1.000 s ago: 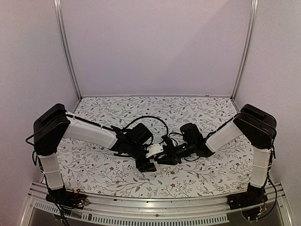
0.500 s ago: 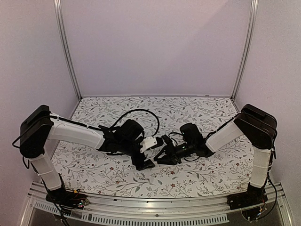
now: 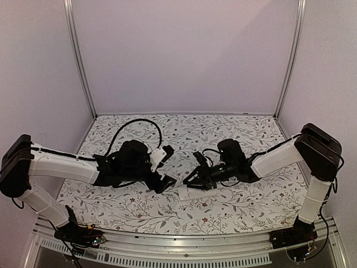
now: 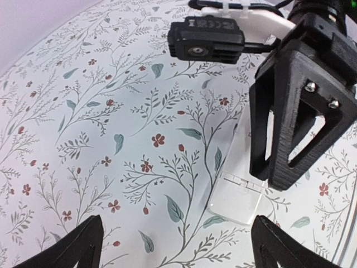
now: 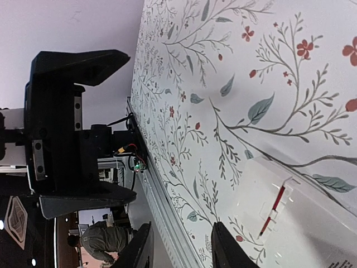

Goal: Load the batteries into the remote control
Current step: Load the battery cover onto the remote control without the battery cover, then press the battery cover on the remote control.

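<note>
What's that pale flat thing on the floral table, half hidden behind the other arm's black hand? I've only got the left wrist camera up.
Observer: The right wrist view shows it's the white rectangular plastic remote control, lying flat, with a thin orange-red stripe on it.
Operator: Is that hand gripping it?
Observer: No. Its own camera shows the right hand open with nothing in it.
Operator: Where's my hand relative to the remote?
Observer: From above, the left hand sits to the remote's left, not touching it.
</note>
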Robot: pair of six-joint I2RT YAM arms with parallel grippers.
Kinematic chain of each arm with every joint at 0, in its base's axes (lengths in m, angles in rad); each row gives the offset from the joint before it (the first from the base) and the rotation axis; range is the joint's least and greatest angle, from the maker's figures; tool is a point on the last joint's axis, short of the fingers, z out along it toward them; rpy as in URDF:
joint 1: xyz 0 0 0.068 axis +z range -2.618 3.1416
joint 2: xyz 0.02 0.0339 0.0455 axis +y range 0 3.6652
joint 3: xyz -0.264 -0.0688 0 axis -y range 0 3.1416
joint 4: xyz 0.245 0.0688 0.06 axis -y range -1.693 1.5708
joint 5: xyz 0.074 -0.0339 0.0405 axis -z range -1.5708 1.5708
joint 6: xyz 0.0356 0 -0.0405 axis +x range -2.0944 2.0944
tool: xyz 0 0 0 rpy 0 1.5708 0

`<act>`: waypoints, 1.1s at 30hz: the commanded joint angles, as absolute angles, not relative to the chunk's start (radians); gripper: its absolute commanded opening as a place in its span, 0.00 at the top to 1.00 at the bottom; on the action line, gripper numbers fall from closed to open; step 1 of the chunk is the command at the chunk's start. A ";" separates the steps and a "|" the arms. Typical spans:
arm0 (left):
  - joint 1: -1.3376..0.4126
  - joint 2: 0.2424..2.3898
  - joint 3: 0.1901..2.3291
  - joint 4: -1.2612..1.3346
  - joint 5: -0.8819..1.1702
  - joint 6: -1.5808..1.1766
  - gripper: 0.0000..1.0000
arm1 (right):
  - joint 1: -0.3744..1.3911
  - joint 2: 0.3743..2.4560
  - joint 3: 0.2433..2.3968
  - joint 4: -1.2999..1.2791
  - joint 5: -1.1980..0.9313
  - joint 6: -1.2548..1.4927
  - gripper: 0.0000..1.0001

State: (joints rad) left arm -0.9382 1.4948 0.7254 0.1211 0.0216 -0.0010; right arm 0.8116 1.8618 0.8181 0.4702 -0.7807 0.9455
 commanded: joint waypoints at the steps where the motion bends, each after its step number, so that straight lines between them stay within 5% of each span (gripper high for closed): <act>1: -0.922 1.438 0.690 0.167 -0.099 -0.203 0.09 | 0.814 1.765 0.817 0.462 -0.781 0.940 0.65; 14: -1.044 1.480 0.690 0.082 -0.192 -0.705 0.28 | 0.605 1.470 0.660 -0.078 -0.601 0.616 0.60; 20: -1.077 1.602 0.738 0.119 -0.176 -0.801 0.45 | 0.580 1.483 0.650 -0.115 -0.595 0.558 0.62; 33: -1.104 1.743 0.796 0.178 -0.115 -0.827 0.52 | 0.580 1.614 0.682 -0.052 -0.656 0.538 0.63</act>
State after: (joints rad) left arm -1.0927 1.7073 0.7738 0.1558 -0.1379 -0.8131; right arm 0.5823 1.5772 0.6621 -0.0807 -0.6277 0.5518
